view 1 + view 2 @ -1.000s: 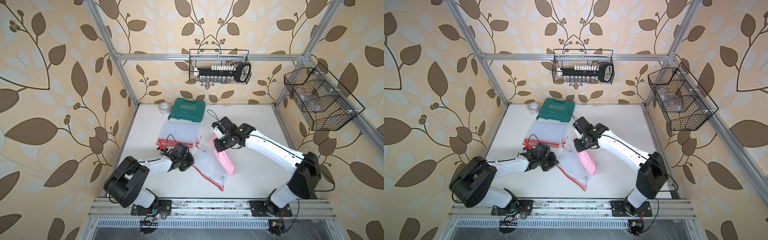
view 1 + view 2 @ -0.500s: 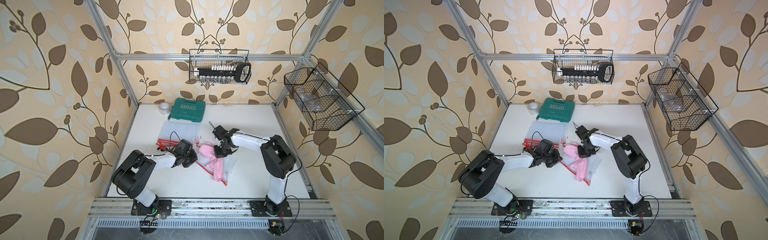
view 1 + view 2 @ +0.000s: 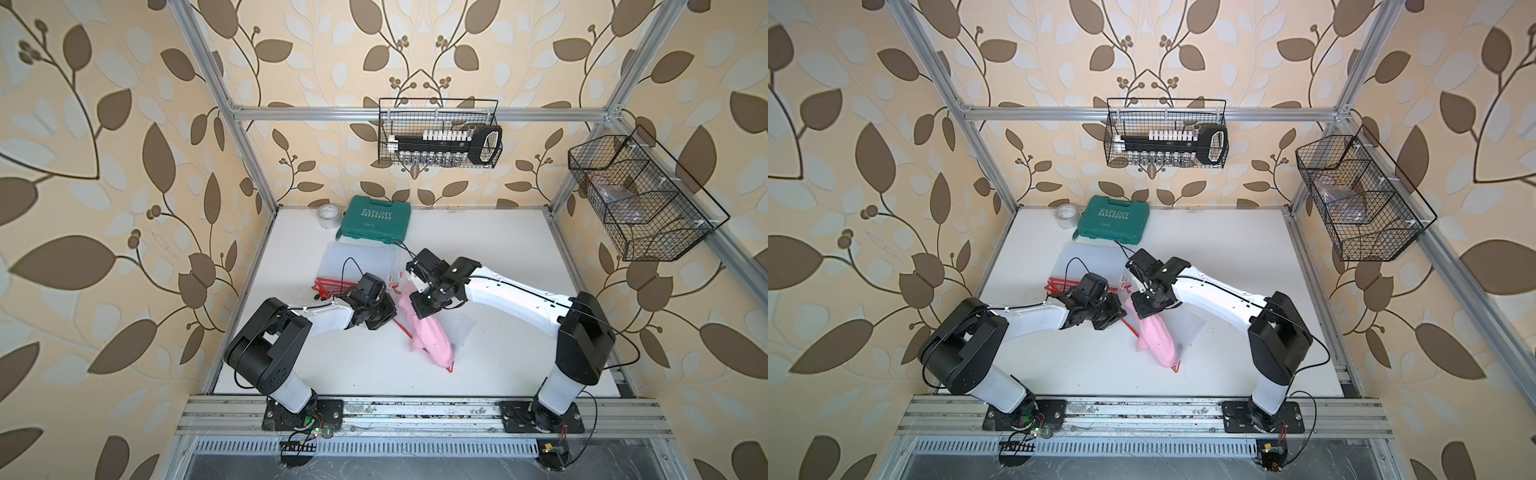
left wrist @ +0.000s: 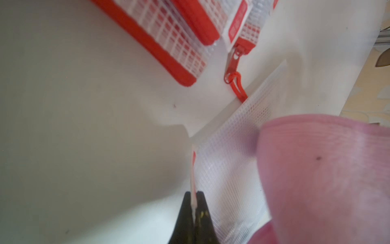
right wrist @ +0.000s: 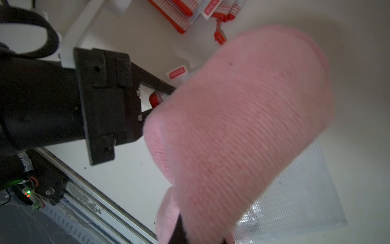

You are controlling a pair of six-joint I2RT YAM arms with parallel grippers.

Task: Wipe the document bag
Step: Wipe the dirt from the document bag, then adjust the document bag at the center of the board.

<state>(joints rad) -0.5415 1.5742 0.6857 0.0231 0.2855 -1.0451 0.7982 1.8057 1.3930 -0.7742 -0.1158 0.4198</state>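
We see the pink cloth (image 3: 432, 340) stretched long again over the document bag (image 3: 460, 328) on the table (image 3: 498, 257). Our left claw (image 4: 193, 206) pinches the bag's red edge; our right claw (image 3: 423, 309) seems to pinch the cloth.

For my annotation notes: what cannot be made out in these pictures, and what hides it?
- Jaws of right gripper: right wrist view, buried in blurred pink cloth.
- Middle of the document bag: both top views, under the cloth.
- Contents of the side wire basket: both top views, too small.

White arms (image 3: 511, 291), black joints (image 3: 586, 332), thin cables (image 3: 351, 266)
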